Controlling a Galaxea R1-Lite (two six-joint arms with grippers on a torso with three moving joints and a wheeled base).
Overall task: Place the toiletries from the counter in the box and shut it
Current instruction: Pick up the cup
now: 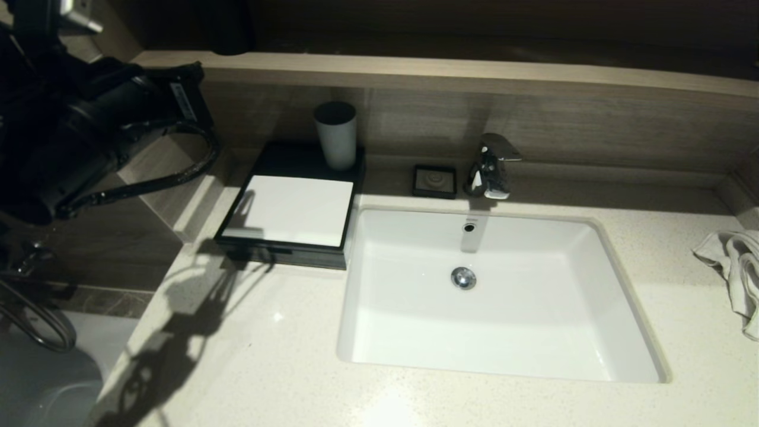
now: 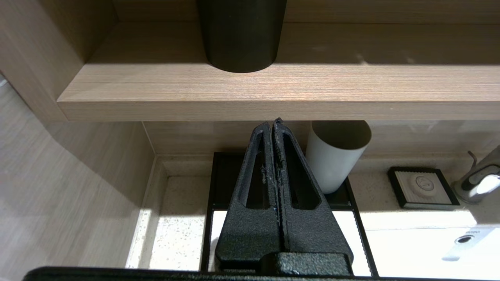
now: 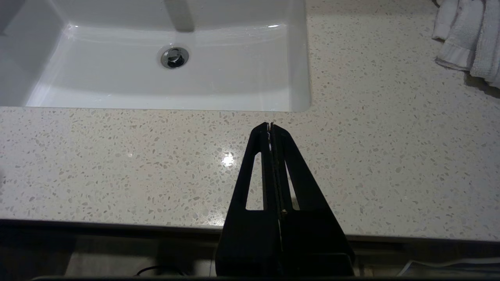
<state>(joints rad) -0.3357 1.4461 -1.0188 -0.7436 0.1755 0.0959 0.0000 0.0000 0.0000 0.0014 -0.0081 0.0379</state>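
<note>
A pale speckled stone bench [image 1: 249,367] is seen from above, with a white rectangular sink [image 1: 637,332] sunk into its middle and a chrome tap [image 1: 491,166] at the back edge. At the back left corner a black tray [image 1: 278,252] is set, and on it lies the box [image 1: 293,209], flat and white-topped, its lid apparently already down; no loose toiletries can be made out on the bench. A grey cup [image 1: 335,135] stands at the back of the tray, just behind the box. A crumpled white towel [image 1: 735,267] lies at the right edge, and a small black soap dish [image 1: 434,180] sits beside the tap. The left gripper [image 2: 272,124] is held raised above the left back corner, over the tray, its fingers pressed together on nothing. The right gripper [image 3: 270,125] is parked over the front edge, fingers likewise clenched and empty. The task appears nearly finished; if the lid must be seated, it would best be pressed gently and squarely from above, with the cup kept clear.
</note>
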